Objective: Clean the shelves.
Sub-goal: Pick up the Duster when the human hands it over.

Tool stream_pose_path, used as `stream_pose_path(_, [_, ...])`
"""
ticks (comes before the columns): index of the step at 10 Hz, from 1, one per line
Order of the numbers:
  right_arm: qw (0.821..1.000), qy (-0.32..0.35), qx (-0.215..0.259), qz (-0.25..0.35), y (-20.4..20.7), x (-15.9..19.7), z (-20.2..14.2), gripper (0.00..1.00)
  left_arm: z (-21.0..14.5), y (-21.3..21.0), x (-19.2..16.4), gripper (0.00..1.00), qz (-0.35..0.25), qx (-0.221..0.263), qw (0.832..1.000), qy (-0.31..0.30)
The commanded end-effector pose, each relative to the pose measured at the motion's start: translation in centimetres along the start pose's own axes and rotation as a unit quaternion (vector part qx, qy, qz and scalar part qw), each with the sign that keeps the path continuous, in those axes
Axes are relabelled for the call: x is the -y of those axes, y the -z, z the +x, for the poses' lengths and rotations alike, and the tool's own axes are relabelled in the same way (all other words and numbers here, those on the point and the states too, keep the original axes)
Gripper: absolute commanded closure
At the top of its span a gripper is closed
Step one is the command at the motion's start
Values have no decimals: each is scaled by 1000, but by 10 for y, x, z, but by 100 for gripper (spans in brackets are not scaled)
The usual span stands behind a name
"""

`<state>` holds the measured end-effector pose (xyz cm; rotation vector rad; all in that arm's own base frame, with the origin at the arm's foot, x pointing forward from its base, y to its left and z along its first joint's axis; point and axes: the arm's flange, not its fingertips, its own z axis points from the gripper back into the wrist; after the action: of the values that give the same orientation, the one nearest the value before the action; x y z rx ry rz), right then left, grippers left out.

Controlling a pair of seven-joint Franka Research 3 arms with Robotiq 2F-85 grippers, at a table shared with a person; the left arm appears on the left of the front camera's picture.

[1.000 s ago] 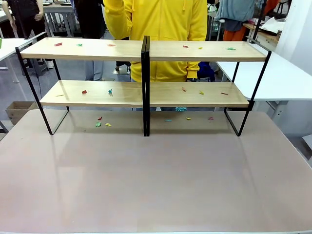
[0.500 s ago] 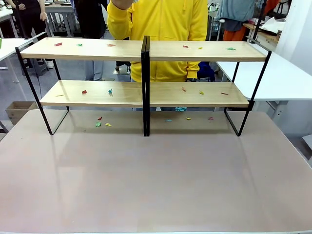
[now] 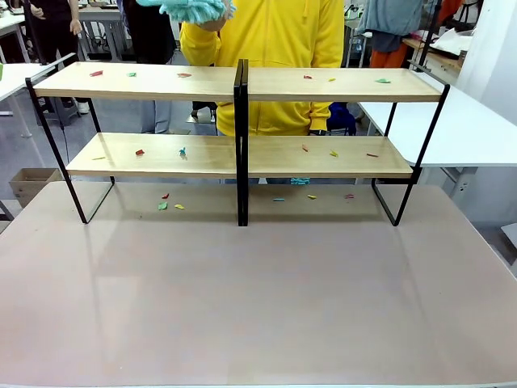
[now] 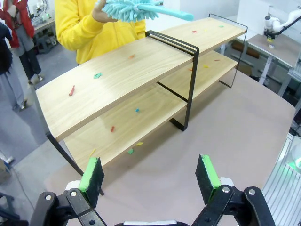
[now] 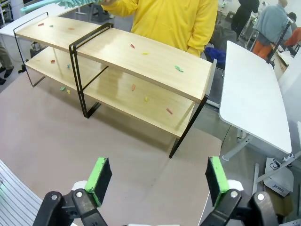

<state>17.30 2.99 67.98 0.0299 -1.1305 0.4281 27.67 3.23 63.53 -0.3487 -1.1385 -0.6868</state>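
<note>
Newly lifted into the top of the front view, in place of the bare raised hand of half a second ago: a fluffy turquoise duster (image 3: pixel 190 10), gripped in the person's hand (image 3: pixel 212 23) above the upper left board. Otherwise unchanged.

Starting at the left: left pincer (image 4: pixel 149 169) hanging back over the near side of the counter (image 3: pixel 258 299), green pads wide apart, holding nothing. Then the shelves (image 3: pixel 153 85), standing along the far half of the counter, both tiers dotted with small coloured scraps (image 3: pixel 97 73) (a few more lying on the counter beneath the lower boards). At the right: right pincer (image 5: pixel 159 172), likewise spread and empty, looking down towards the rack's right end.

Judged as the very start of the cleaning: duster poised, no board swept yet. Next move likely to call for reaching up with the left pincer to take the duster from the person's hand. Best to keep both pincers clear of the rack meanwhile.
</note>
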Motion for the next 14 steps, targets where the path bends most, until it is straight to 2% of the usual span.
stream_pose_path(1, [1000,1,0,0,0,1,0,0,1,0,1,0,-3,2,1000,0])
stream_pose_path(2, [1000,1,0,0,0,1,0,0,0,0,0,0,0,0,1000,0])
stream_pose_path(3, [1000,1,0,0,0,1,0,0,21,11,-14,0,-75,-39,993,-82])
stream_pose_path(4, [1000,1,0,0,0,1,0,0,45,28,-38,0,-180,-75,964,-182])
stream_pose_path(5, [1000,1,0,0,0,1,0,0,76,49,-56,0,-296,-82,922,-235])
stream_pose_path(6, [1000,1,0,0,0,1,0,0,112,88,-72,0,-346,-56,866,-357])
stream_pose_path(7, [1000,1,0,0,0,1,0,0,131,123,-80,0,-346,-73,835,-421])
stream_pose_path(8, [1000,1,0,0,0,1,0,0,138,152,-84,0,-386,-93,801,-448])
stream_pose_path(9, [1000,1,0,0,0,1,0,0,139,171,-84,0,-450,-133,744,-476])
stream_pose_path(10, [1000,1,0,0,0,1,0,0,127,175,-82,0,-469,-169,742,-448])
stream_pose_path(11, [1000,1,0,0,0,1,0,0,140,156,-57,0,-375,-28,867,-326])
stream_pose_path(12, [1000,1,0,0,0,1,0,0,137,173,-61,0,-427,-48,825,-368])
stream_pose_path(13, [1000,1,0,0,0,1,0,0,135,179,-54,0,-370,-84,859,-345])
stream_pose_path(14, [1000,1,0,0,0,1,0,0,134,189,-52,0,-375,-113,849,-356])
